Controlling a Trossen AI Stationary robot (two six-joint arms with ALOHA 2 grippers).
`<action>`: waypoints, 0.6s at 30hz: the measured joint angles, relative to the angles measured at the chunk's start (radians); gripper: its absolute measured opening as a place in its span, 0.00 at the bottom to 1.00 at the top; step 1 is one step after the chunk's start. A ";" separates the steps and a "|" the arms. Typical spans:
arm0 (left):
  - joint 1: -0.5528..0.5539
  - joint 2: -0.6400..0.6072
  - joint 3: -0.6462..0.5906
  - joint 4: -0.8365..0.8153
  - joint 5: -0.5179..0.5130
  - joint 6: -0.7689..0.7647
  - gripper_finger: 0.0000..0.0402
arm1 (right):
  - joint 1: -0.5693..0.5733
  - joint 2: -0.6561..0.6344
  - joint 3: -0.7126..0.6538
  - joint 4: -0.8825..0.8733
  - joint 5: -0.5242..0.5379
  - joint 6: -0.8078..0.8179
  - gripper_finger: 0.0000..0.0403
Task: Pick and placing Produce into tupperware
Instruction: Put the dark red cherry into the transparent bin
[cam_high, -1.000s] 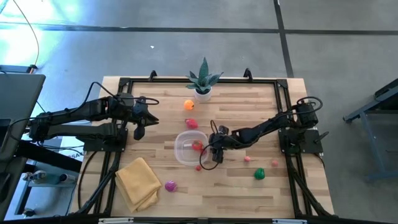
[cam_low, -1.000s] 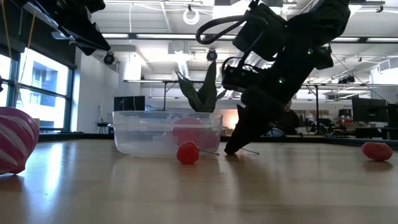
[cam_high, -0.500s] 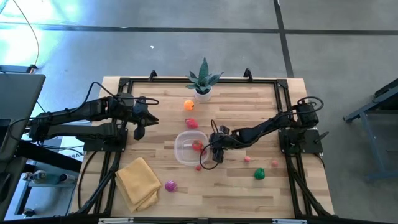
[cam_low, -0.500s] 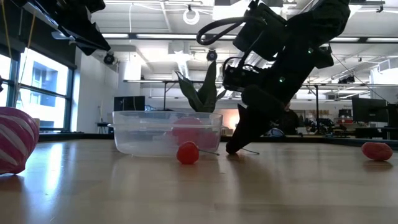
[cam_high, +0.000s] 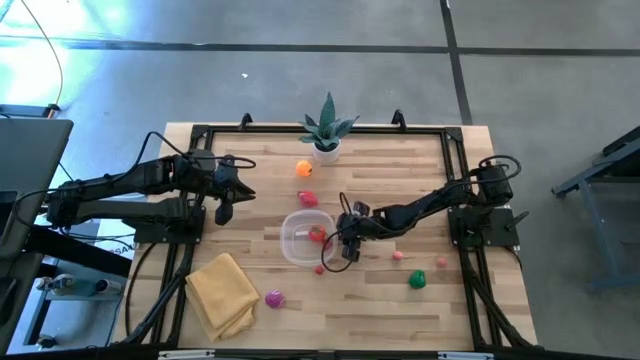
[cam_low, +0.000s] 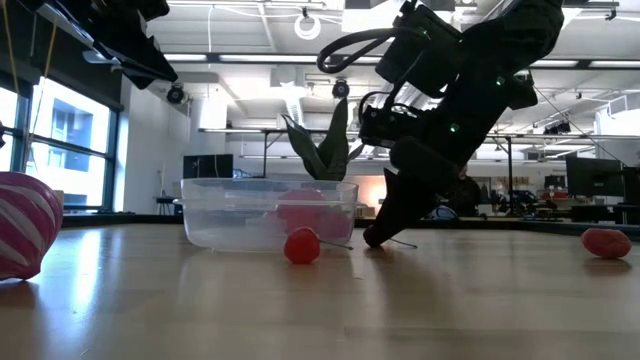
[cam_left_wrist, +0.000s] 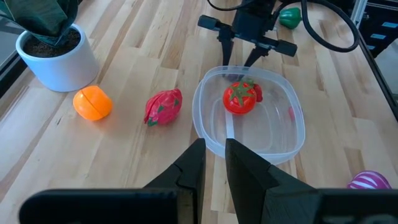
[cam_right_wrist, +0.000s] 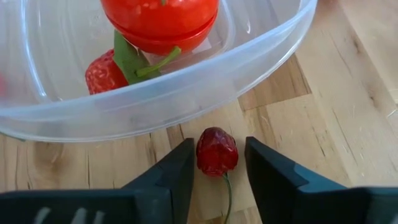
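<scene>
My right pincer (cam_right_wrist: 217, 163): low on the wood just outside the container's (cam_high: 296, 243) wall; fingers apart, one on each side of a small dark red cherry (cam_right_wrist: 217, 151) with a thin stem, not clamped on it

My left pincer (cam_left_wrist: 213, 163): fingers together, empty, hanging well off from the container

Container: already holds a tomato (cam_left_wrist: 240, 98) and a strawberry (cam_right_wrist: 101, 74)

Other produce: orange (cam_left_wrist: 92, 103) and a pink-red fruit (cam_left_wrist: 163, 107) between container and plant pot (cam_left_wrist: 59, 60); a green piece (cam_high: 417, 281) on the near side of my right arm; a striped magenta piece (cam_high: 274, 298) near the yellow cloth (cam_high: 222, 291)

Risk: I judge the cherry round and slick; an off-centre squeeze could squirt it against the wall or roll it away; a finger could also nudge the light container

Views: only my right wrist view shows the cherry between my fingers; the high view shows it as a small red dot just outside the container; the low view shows my fingertips down at the tabletop
</scene>
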 joint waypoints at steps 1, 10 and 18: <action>0.000 0.000 0.000 0.000 0.000 0.000 0.13 | 0.000 0.000 0.000 0.001 0.000 0.000 0.31; 0.000 0.000 0.000 0.000 0.000 0.000 0.13 | 0.001 -0.006 -0.001 0.001 0.002 -0.002 0.29; 0.000 0.000 0.000 -0.001 0.000 0.000 0.13 | 0.003 -0.079 -0.008 -0.067 -0.002 -0.022 0.29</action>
